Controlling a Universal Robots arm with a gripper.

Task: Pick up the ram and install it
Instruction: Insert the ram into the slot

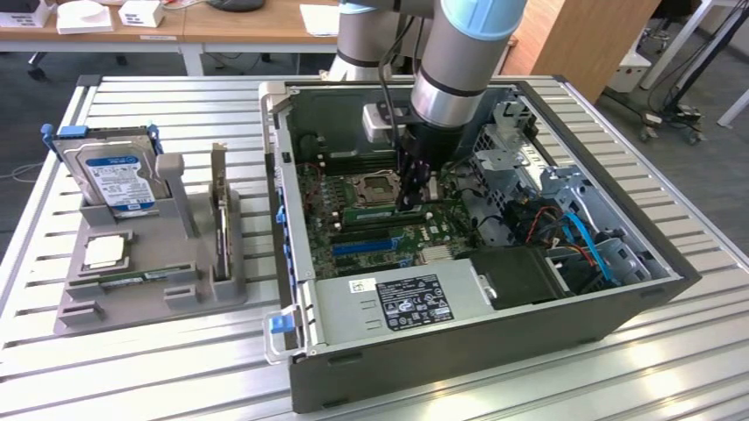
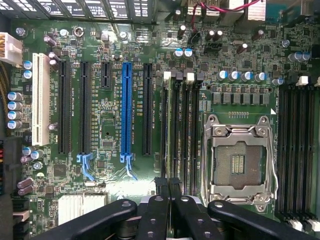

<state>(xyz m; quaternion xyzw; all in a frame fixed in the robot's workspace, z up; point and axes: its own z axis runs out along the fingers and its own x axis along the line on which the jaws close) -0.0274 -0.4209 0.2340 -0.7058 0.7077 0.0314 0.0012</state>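
Observation:
The ram (image 1: 367, 213) is a thin green stick standing on edge in a motherboard slot beside the CPU socket (image 1: 377, 186), inside the open computer case (image 1: 468, 346). In the wrist view the ram (image 2: 170, 125) is seen edge-on in the memory slot closest to the long expansion slots. My gripper (image 1: 410, 204) reaches straight down into the case at the stick's end nearer the exterior view's right. Its black fingers (image 2: 155, 215) are shut together directly over that slot's end, gripper (image 2: 168, 192). I cannot tell whether they pinch the stick or rest on it.
A grey holder (image 1: 153, 303) at the exterior view's left carries a silver hard drive (image 1: 117, 180), an upright dark card (image 1: 219, 210) and another thin green stick (image 1: 143, 277). Inside the case are a blue slot (image 2: 126, 110), cables (image 1: 585, 241) and the power supply (image 1: 398, 303).

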